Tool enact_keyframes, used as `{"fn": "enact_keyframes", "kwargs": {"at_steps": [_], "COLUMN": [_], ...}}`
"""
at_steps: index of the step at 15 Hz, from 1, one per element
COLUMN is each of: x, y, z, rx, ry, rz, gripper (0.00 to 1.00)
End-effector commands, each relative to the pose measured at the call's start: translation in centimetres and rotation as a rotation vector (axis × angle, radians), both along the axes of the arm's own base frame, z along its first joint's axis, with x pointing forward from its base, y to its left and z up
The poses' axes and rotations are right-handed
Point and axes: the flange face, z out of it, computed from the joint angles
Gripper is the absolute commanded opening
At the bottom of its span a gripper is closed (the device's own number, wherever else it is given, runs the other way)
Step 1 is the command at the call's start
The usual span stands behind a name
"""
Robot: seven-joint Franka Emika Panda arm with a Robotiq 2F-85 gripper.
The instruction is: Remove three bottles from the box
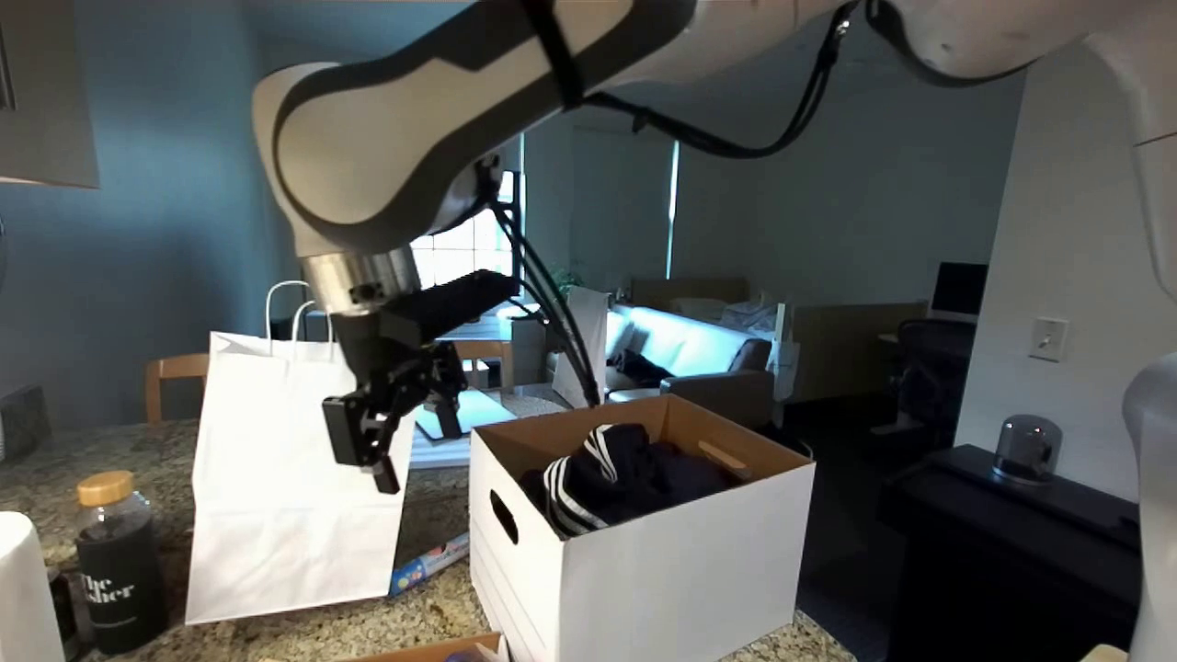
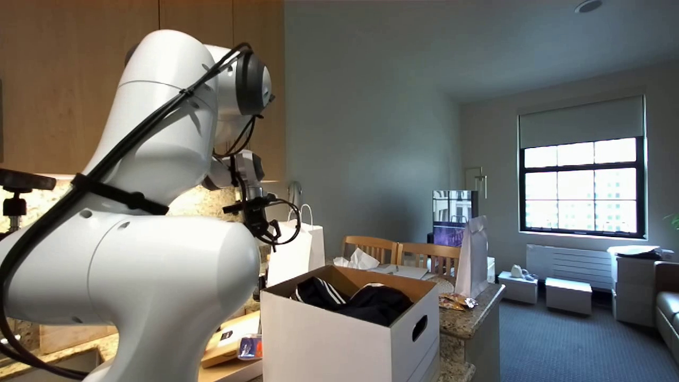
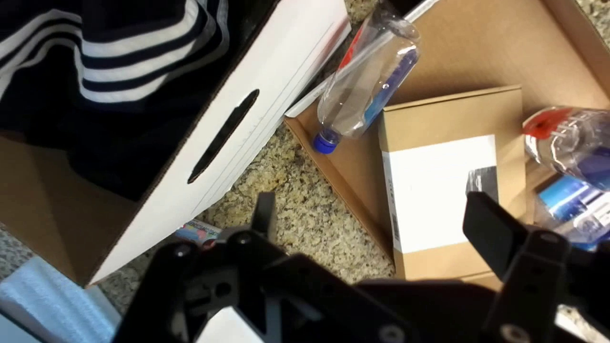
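Three clear plastic bottles show in the wrist view inside a shallow brown cardboard box (image 3: 505,43). One is a blue-capped bottle (image 3: 352,102), lying along the edge beside the large white box (image 3: 286,62). At the right border are a bottle with red and dark blue (image 3: 572,143) and a bottle with a light-blue label (image 3: 572,202), both cut off by the frame. Above the counter, left of the white box, hangs my gripper (image 1: 417,450) in an exterior view. Its jaws stand wide apart with nothing between them. Dark striped clothing (image 1: 625,478) fills much of the white box.
A flat brown carton (image 3: 443,116) with a white label lies among the bottles. Behind the gripper stands a white paper bag (image 1: 294,515); a wooden-lidded drinking bottle (image 1: 119,579) is farther left. A colourful tube (image 1: 429,563) rests against the white box, whose tall walls rise from the counter.
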Motion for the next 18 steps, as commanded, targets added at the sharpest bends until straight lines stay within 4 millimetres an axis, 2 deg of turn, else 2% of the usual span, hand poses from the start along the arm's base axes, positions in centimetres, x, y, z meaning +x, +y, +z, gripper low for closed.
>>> {"fn": "enact_keyframes", "kwargs": {"at_steps": [1,6,8,11,13,15,17,18], "x": [-2.4,-3.8,-4.4,-4.2,-2.5,-0.1,2.0,2.7], "y": [-5.4,-13.9,-18.1,-25.3,-30.6,-34.4,-36.4,-36.6], "z": [3.7,6.9,7.5,8.8,9.8,10.3,10.3,10.3], "rx": [0.136,0.315,0.378,0.451,0.444,0.346,0.242,0.187], "ry": [-0.049,-0.114,-0.138,-0.165,-0.165,-0.128,-0.1,-0.084], "rz": [-0.13,-0.313,-0.407,-0.574,-0.716,-0.818,-0.871,-0.878], "gripper": [1.0,1.0,1.0,1.0,1.0,1.0,1.0,1.0]}}
